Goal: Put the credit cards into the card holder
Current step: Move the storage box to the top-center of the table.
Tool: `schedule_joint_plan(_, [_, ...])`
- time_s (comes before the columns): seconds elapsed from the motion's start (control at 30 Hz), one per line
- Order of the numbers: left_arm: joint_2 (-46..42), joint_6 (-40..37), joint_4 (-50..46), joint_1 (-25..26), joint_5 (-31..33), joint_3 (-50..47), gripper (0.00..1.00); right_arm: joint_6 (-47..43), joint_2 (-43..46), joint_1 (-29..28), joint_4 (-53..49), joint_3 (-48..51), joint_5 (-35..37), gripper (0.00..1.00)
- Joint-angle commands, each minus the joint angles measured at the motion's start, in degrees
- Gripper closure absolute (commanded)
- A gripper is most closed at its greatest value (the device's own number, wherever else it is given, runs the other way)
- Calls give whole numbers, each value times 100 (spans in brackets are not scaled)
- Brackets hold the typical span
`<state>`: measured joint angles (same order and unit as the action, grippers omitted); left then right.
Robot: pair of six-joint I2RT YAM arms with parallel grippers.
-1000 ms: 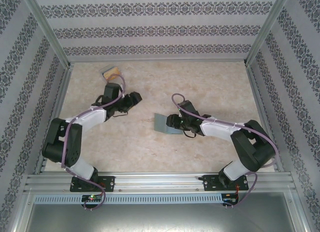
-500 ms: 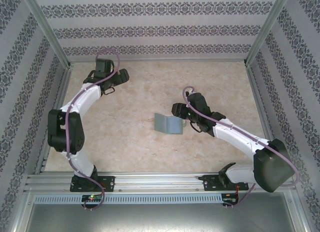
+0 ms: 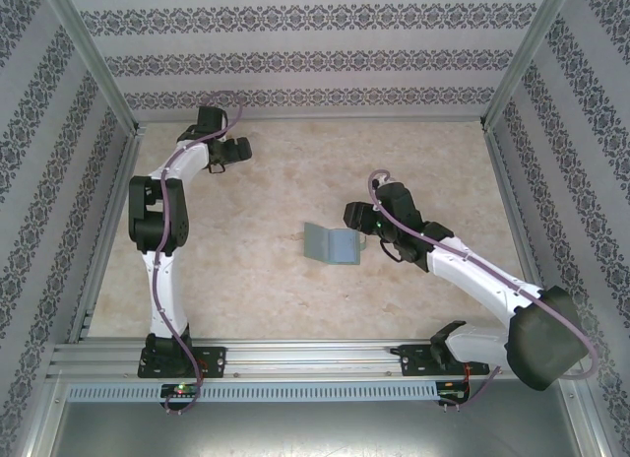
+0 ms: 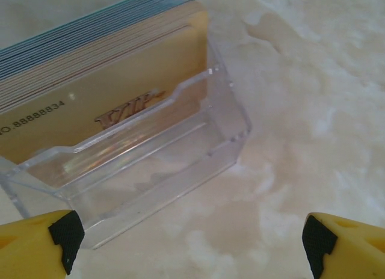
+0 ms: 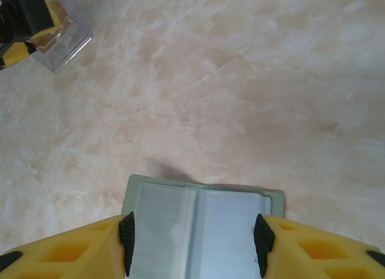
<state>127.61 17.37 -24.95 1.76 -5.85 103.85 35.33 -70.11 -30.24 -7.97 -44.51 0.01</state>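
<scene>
The grey-green card holder (image 3: 330,243) lies opened flat at the table's middle, its clear inner sleeves facing up (image 5: 198,225). My right gripper (image 5: 195,240) stands open over its near part, one pad near each side, holding nothing; in the top view this gripper (image 3: 356,230) is at the holder's right edge. The credit cards (image 4: 102,92), orange-tan with blue-edged ones behind, stand stacked in a clear plastic box (image 4: 150,165) at the back left. My left gripper (image 4: 189,243) is open just in front of that box, empty, and reaches into the back left corner (image 3: 234,150).
The metal frame and patterned walls (image 3: 108,102) close in on the left arm at the back left corner. The right wrist view has the clear box (image 5: 60,44) and the left gripper's black-yellow tip far off at top left. Bare marble tabletop (image 3: 413,162) lies between.
The left arm swung from mid-table out to the back left corner, up to the card box. The right arm stretched out and its gripper drew slightly right of the holder.
</scene>
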Motion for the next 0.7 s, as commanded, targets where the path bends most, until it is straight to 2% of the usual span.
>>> schedule_joint_plan(0.0, [-22,507,-199,-105,364,115,8,-136,121,65,-146,-149,148,43])
schedule_joint_plan(0.13, [-26,944,-151,-141,527,42,14,-97,22,79,-192,-235,84,44])
schedule_joint_plan(0.23, [-53,1012,-131,-150,649,60,14,-129,-117,80,-165,-339,-37,44])
schedule_joint_plan(0.53, [-164,1193,-382,-188,1600,109,13,-191,-328,89,-249,-514,-141,45])
schedule_joint_plan(0.67, [127,1277,-599,-285,1477,444,24,-196,-333,88,-141,-467,-172,45])
